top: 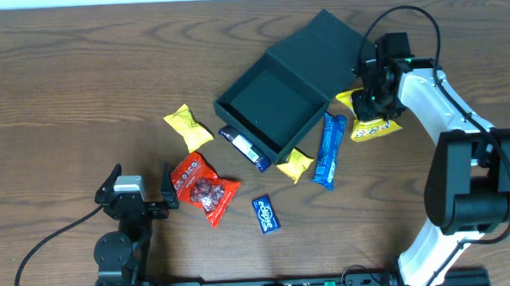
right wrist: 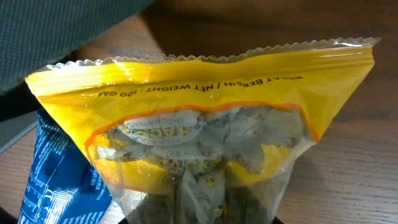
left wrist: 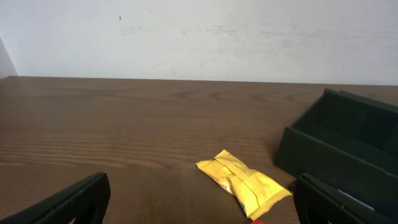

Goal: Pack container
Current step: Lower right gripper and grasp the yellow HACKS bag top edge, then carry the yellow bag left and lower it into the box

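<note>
Where the box is: the dark box (top: 275, 103) sits mid-table, just left of the right arm. Its lid is thrown back toward the far right, and from above the inside looks bare.
Right gripper: the right gripper (top: 374, 102) hangs over the far part of the yellow bag (right wrist: 205, 124). Its own camera shows only the bag up close and no fingers, but it has a hold.
Yellow bag: it is pinched between the right gripper's fingers just right of the box, beside a long blue bar (top: 329, 150). It is crinkly film with a clear window and loose wrapped sweets inside.
Left gripper: the left gripper (left wrist: 202, 202) is spread wide and empty, high over the near left of the table. It faces a small yellow packet (left wrist: 244, 183).
Step in hand: most likely taking up the yellow bag to put it in the box.
Doing it well: pinch a flat sealed edge, not the bulging middle. Lift straight up until the bag clears the blue bar, carry it over the box wall without catching the lid, and lower it to the floor before letting go.
Risks: the film may slip, and shifting sweets may swing the bag.
</note>
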### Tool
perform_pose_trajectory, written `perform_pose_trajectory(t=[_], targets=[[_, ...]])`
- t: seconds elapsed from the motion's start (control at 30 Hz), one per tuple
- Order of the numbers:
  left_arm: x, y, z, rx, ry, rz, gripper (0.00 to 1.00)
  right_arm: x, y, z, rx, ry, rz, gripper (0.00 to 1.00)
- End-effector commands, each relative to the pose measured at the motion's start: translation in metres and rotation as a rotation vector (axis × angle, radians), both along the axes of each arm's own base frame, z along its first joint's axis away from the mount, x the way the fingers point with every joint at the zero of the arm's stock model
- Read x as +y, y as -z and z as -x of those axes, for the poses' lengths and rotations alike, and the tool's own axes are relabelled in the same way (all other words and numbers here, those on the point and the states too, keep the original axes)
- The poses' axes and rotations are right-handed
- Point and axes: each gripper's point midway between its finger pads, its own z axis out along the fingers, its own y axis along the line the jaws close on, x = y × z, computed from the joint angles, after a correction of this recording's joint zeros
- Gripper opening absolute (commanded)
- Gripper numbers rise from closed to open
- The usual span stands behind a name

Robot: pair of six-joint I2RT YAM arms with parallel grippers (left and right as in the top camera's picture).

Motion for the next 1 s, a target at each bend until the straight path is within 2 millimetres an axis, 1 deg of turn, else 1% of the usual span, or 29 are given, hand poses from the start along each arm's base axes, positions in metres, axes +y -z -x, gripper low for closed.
perform_pose_trajectory(t=[0.0,0.27,0.37,0.57,0.6,0.63,0.7,0.83,0.87,0.9,0.97], targets=[[0.005,0.017,0.001,0.054,-0.025,0.005,0.95,0.005,-0.023,0.0,-0.05,-0.005,-0.009,0.21],[0.005,0.017,0.001,0.054,-0.025,0.005,0.95,0.006,-0.068,0.009,-0.125,-0.008,-0.011,0.21],[0.005,0.017,0.001,0.054,-0.025,0.005,0.95,0.013,-0.081,0.012,-0.152,-0.023,-0.014,0.21],[0.005,0.017,0.001,0.054,-0.025,0.006,0.95,0.031,-0.098,0.014,-0.181,-0.03,-0.034,0.21],[0.005,0.017,0.001,0.054,-0.025,0.005,0.95,0.037,-0.101,0.014,-0.184,-0.043,-0.04,0.21],[0.005,0.017,0.001,0.054,-0.025,0.005,0.95,0.046,-0.104,0.014,-0.186,-0.065,-0.059,0.22],[0.005,0.017,0.001,0.054,-0.025,0.005,0.95,0.07,-0.113,0.013,-0.202,-0.117,-0.119,0.22],[0.005,0.017,0.001,0.054,-0.025,0.005,0.95,0.1,-0.129,0.007,-0.239,-0.184,-0.185,0.22],[0.005,0.017,0.001,0.054,-0.025,0.005,0.95,0.105,-0.131,0.005,-0.242,-0.194,-0.198,0.21],[0.005,0.017,0.001,0.054,-0.025,0.005,0.95,0.116,-0.134,0.002,-0.241,-0.215,-0.229,0.21],[0.005,0.017,0.001,0.054,-0.025,0.005,0.95,0.13,-0.133,-0.003,-0.229,-0.243,-0.263,0.21]])
